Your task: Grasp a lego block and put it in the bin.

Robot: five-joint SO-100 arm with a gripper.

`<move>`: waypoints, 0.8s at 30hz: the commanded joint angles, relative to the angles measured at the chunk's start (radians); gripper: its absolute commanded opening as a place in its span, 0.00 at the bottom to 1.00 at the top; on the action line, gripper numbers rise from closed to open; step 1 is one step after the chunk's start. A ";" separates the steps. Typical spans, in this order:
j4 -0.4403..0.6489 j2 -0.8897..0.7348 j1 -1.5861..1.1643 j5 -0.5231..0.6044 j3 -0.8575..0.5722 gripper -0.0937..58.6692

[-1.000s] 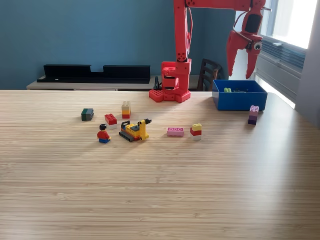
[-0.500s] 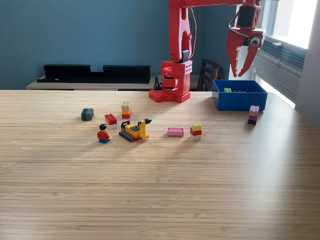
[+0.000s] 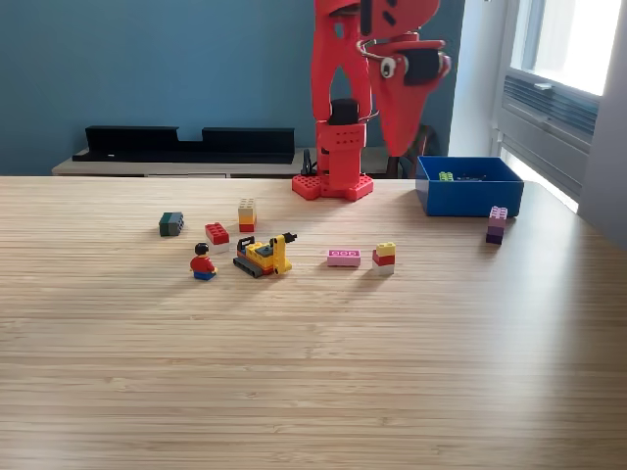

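The blue bin (image 3: 468,201) stands at the exterior view's back right, with a small green block (image 3: 446,176) inside it. Lego pieces are spread over the wooden table (image 3: 313,372): a pink block (image 3: 343,258), a yellow-red-white stack (image 3: 384,258), a purple stack (image 3: 497,224), a red-and-white block (image 3: 217,234), a tan-yellow-red stack (image 3: 247,214) and a dark green block (image 3: 171,223). My red gripper (image 3: 397,147) hangs high, pointing down, left of the bin and beside the arm's column. It is seen edge-on, so the gap between its fingers is hidden. Nothing shows in it.
The arm's red studded base (image 3: 333,184) sits at the table's back middle. A minifigure (image 3: 203,261) and a yellow toy vehicle (image 3: 265,256) stand left of centre. A long black object (image 3: 186,144) lies on the counter behind, and a window sill (image 3: 549,108) runs along the right.
The arm has swung from above the bin toward the exterior view's left. The gripper, open and empty above the bin earlier, now hangs near the arm's column. The blocks have not moved.
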 commanded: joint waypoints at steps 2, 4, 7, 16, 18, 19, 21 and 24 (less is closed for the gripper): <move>-0.064 0.063 0.097 -0.037 0.015 0.00; -0.078 0.063 0.106 -0.040 0.034 0.00; -0.097 0.063 0.114 -0.041 0.051 0.00; -0.140 0.061 0.117 -0.018 0.063 0.00; -0.147 0.061 0.117 -0.011 0.063 0.00; -0.153 0.061 0.117 -0.006 0.063 0.00; -0.166 0.061 0.117 0.003 0.061 0.00; -0.179 0.061 0.103 0.014 0.061 0.00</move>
